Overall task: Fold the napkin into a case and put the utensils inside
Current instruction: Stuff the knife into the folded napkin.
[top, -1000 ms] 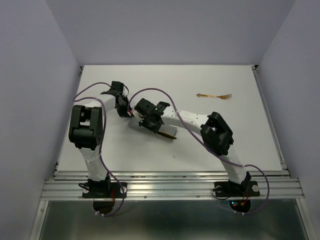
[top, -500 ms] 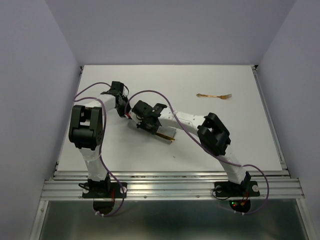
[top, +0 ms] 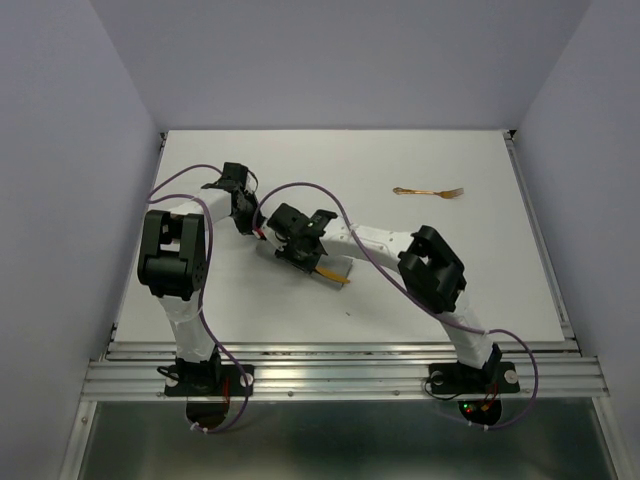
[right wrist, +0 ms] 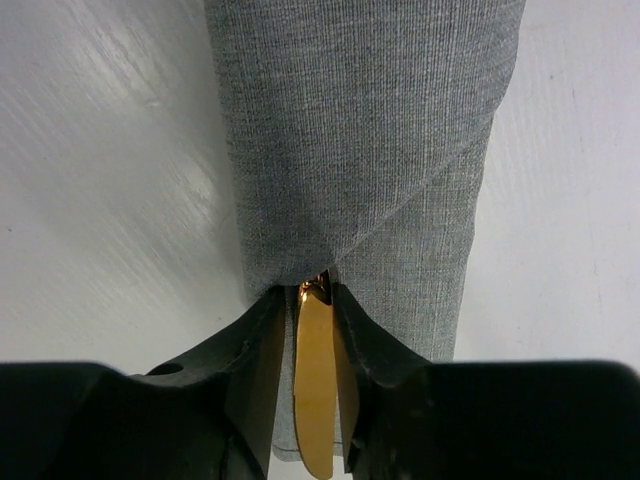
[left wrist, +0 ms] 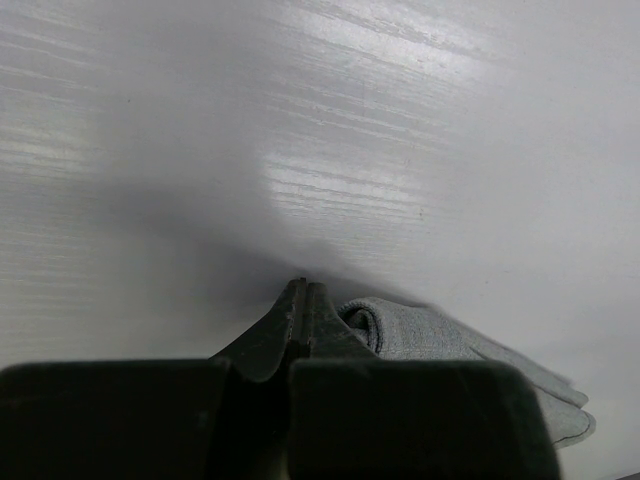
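Grey case (right wrist: 360, 150) is folded, centre-left; my right end effector (right wrist: 308, 295) sits narrow about a golden utensil (right wrist: 315, 400) at its mouth — gripping or not, I cannot tell — left end effector (left wrist: 304, 298) shut beside it; fork (top: 430, 191) untouched, far right.

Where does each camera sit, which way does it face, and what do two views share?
Top external: above and behind the table, looking down; left arm and right arm show.
Left wrist: low over the table, facing down at it; left gripper beside the napkin.
Right wrist: facing the napkin; right gripper around a golden utensil.
Shared: both wrist views show the napkin.
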